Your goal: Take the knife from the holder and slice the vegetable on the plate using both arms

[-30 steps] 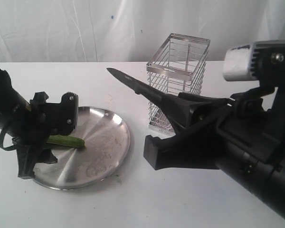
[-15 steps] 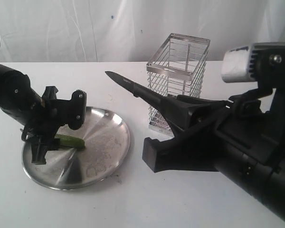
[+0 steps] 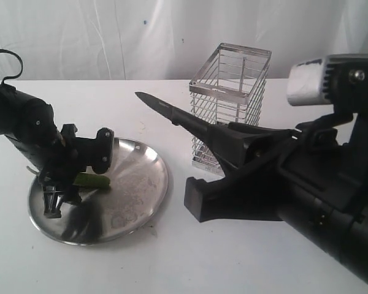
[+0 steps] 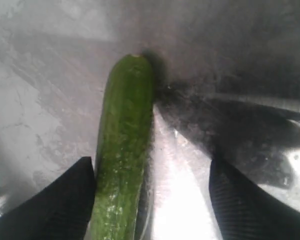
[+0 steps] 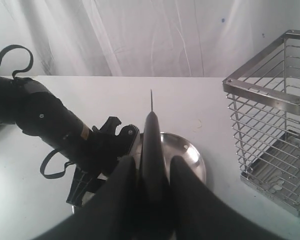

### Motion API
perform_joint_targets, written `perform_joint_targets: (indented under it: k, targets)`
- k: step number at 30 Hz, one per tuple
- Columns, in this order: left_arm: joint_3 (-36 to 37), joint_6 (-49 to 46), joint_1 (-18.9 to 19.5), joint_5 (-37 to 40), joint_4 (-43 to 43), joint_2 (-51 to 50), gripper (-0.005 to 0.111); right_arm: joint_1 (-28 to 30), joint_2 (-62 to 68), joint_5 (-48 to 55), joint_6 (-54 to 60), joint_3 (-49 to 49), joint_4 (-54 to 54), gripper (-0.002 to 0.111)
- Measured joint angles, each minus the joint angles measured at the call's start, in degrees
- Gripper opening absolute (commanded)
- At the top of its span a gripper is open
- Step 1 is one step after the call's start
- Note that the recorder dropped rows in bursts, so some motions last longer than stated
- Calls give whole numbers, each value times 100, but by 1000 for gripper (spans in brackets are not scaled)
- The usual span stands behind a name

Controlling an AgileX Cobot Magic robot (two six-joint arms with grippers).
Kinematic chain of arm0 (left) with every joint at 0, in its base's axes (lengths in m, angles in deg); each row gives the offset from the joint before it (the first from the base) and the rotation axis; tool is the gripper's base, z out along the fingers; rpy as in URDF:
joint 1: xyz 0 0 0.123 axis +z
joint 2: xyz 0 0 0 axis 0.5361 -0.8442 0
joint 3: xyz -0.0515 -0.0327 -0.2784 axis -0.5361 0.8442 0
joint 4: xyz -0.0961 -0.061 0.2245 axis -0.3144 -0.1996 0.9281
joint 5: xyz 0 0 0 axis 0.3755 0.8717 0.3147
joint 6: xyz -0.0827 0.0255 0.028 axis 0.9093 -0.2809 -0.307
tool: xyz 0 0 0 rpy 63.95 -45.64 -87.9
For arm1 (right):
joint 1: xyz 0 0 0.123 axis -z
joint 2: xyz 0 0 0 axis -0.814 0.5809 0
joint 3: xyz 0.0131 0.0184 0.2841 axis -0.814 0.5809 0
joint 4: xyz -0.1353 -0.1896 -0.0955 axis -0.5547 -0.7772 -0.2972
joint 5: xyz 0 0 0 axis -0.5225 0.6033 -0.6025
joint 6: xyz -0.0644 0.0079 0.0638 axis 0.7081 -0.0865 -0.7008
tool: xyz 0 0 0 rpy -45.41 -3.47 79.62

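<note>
The green vegetable (image 3: 93,180) lies on the left part of the steel plate (image 3: 138,184). My left gripper (image 3: 76,180) stands over it, open. In the left wrist view the vegetable (image 4: 122,150) lies between the two black fingers (image 4: 65,205), close against one and well apart from the other, on the plate (image 4: 40,75). My right gripper (image 3: 233,144) is shut on the handle of the black knife (image 3: 165,110), held in the air with its point toward the plate. The right wrist view shows the knife (image 5: 152,140) edge-on between the fingers of my right gripper (image 5: 152,175). The wire holder (image 3: 230,104) stands with no knife in it.
The holder (image 5: 270,130) stands just right of the plate (image 5: 190,155), behind my right arm. The table is white, with a white curtain along its back edge. A black cable (image 3: 6,58) loops up from the left arm.
The left arm has swung upward at the rear and its gripper has tipped down over the vegetable, further onto the plate. The right gripper and knife have barely shifted left.
</note>
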Motion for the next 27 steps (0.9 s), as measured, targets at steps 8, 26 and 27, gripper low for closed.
perform_joint_targets:
  k: [8,26,27]
  targets:
    - [-45,310,55,-230,35,-111,16,0,-259,0,0,0,0,0]
    - [-675,2646,55,821,-147,-132,2,0,-309,-202,864,0,764,0]
    - [-744,2778,55,922,-293,-120,2,0,-309,-189,968,0,813,0]
